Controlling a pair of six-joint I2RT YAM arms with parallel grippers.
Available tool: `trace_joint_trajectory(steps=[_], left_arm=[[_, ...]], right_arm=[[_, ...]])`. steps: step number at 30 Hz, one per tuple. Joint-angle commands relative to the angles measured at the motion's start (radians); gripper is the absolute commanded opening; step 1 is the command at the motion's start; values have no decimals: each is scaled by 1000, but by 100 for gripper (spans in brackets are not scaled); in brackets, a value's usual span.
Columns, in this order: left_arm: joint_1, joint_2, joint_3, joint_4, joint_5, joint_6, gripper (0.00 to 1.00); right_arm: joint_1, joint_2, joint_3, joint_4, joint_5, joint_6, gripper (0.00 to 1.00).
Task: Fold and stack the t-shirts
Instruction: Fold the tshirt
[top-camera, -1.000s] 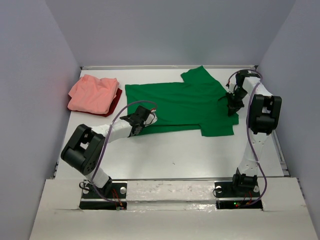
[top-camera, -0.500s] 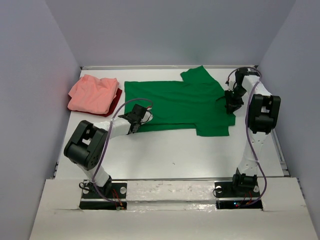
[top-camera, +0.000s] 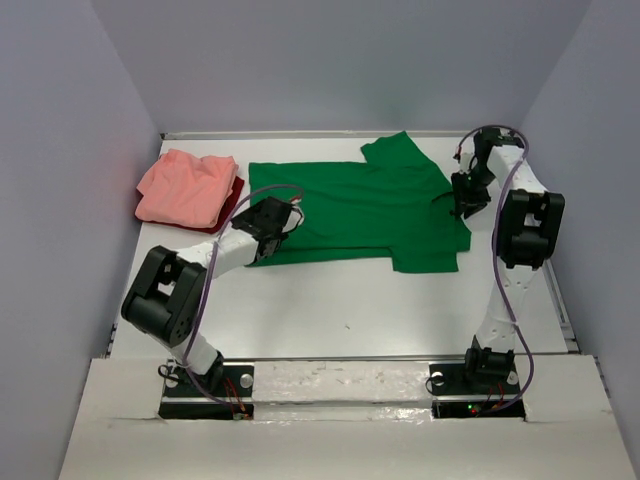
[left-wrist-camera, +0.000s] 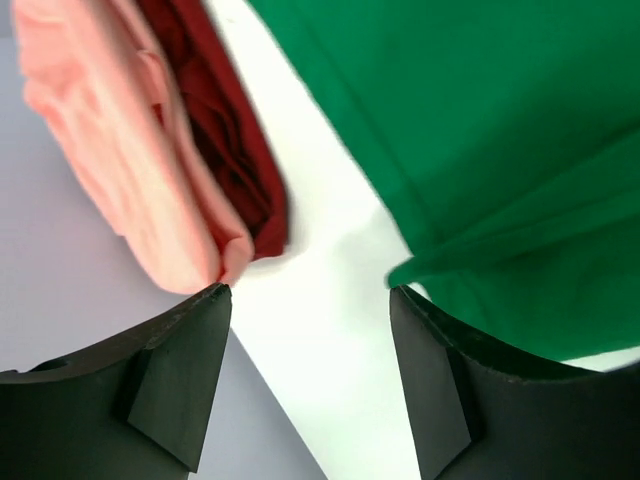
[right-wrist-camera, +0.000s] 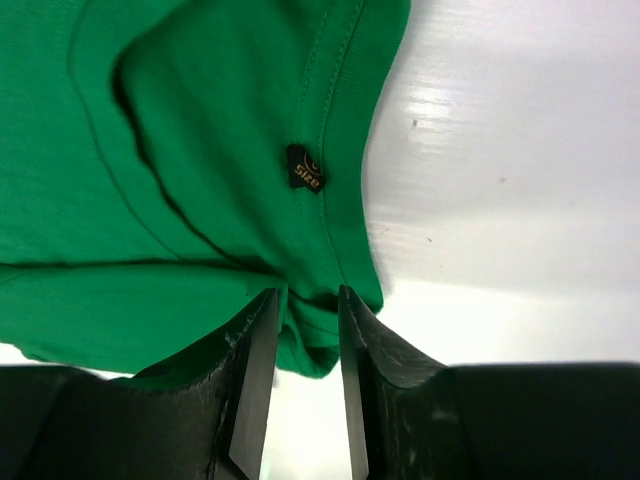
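A bright green t-shirt (top-camera: 360, 205) lies flat, folded lengthwise, across the back of the white table (top-camera: 350, 310). My left gripper (top-camera: 262, 240) stands open at the shirt's near left corner. In the left wrist view the left gripper (left-wrist-camera: 308, 290) has only bare table between its fingers, with the green cloth (left-wrist-camera: 480, 130) beside the right one. My right gripper (top-camera: 462, 205) is at the shirt's right end. In the right wrist view the right gripper (right-wrist-camera: 310, 300) has its jaws a little apart, with a loose fold of green hem (right-wrist-camera: 200, 120) between them. A folded salmon-pink t-shirt (top-camera: 185, 188) lies on dark red cloth (top-camera: 232, 205) at the back left.
Grey walls close in the table on the left, back and right. The pink shirt (left-wrist-camera: 110, 150) and dark red cloth (left-wrist-camera: 225, 140) lie just ahead and left of the left fingers. A small black size tag (right-wrist-camera: 305, 168) shows on the green hem.
Both grippers have opened from shut and let go of the green shirt. The left gripper has moved back and left; the shirt's near edge now lies flat.
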Motion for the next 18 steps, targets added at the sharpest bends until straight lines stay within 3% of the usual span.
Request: trace_joint_trajectory(steps=[1, 4, 9, 14, 18], left_arm=[[5, -99, 71, 8, -80, -35, 77], [8, -145, 138, -43, -88, -114, 77], [22, -263, 195, -158, 47, -243, 80], [123, -439, 41, -83, 101, -217, 78], [194, -528, -33, -77, 200, -227, 78]], right_arm=[[4, -179, 22, 44, -11, -28, 37], [13, -292, -78, 126, -124, -75, 41], [103, -546, -331, 133, -172, -258, 42], [189, -745, -648, 202, -172, -403, 46], [209, -856, -781, 238, -151, -494, 48]])
